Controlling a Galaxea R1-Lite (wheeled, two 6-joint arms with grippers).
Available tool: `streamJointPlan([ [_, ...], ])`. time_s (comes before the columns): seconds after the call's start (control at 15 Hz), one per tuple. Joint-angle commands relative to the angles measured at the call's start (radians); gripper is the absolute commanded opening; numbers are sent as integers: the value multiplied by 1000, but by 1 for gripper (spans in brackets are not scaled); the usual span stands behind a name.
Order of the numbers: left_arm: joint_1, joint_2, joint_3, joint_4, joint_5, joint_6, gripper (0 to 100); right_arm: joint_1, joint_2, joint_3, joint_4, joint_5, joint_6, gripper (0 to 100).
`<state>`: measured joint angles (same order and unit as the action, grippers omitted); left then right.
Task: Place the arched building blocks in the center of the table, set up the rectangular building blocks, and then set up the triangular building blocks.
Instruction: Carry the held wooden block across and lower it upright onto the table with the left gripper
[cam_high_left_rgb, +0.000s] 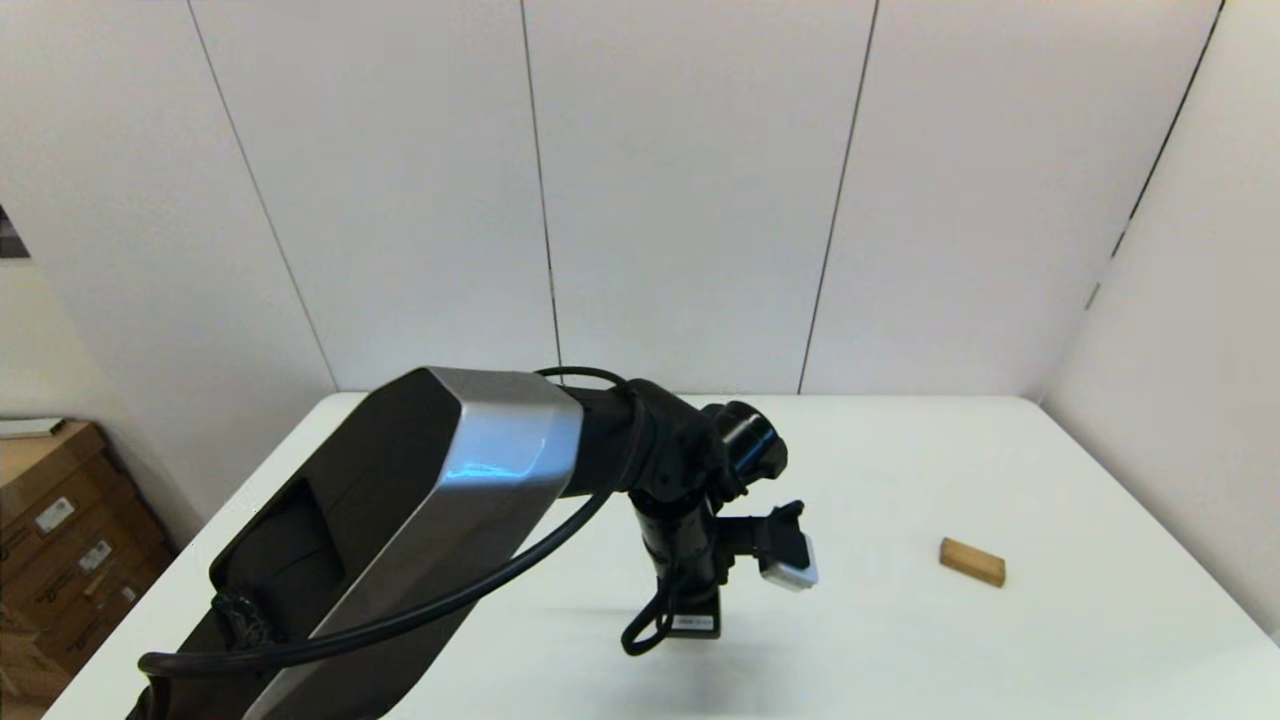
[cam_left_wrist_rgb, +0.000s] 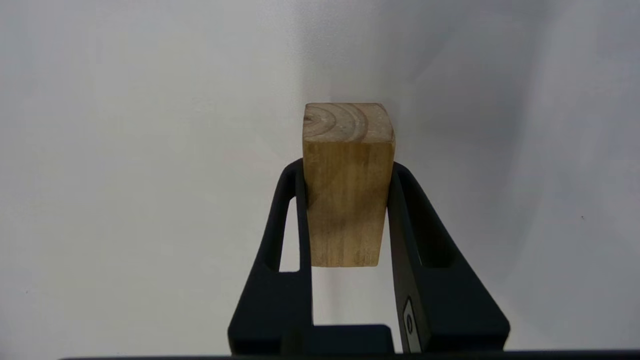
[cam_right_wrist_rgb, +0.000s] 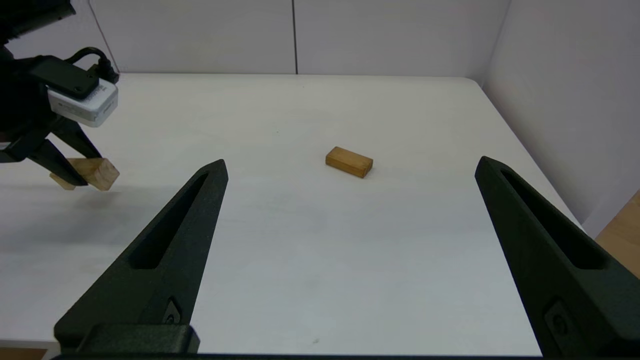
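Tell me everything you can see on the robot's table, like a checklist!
Surface: white table, plain.
Job's things: one wooden block held above the table; which block it is cannot be told. A plain rectangular block lies flat on the robot's right side.
Clutter: nothing seen.
Grippers: left gripper shut on the wooden block near the table's middle; right gripper open, parked at the near edge.
Cables: black cable looping along the left arm.
Surroundings: white wall panels; cardboard boxes beside the table.

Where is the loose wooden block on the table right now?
The rectangular block lies flat on the table's right side in the head view, well right of the left gripper.
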<state>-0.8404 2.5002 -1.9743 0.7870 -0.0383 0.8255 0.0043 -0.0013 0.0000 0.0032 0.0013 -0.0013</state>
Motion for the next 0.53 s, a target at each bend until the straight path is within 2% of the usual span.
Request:
streamJointPlan([
  [0.07,3,9,-2,1,0,6,0,0,0,2,0,0,0,100],
  [0.53,26,28,-2,-77,0,17,0,0,0,2,0,0,0,100],
])
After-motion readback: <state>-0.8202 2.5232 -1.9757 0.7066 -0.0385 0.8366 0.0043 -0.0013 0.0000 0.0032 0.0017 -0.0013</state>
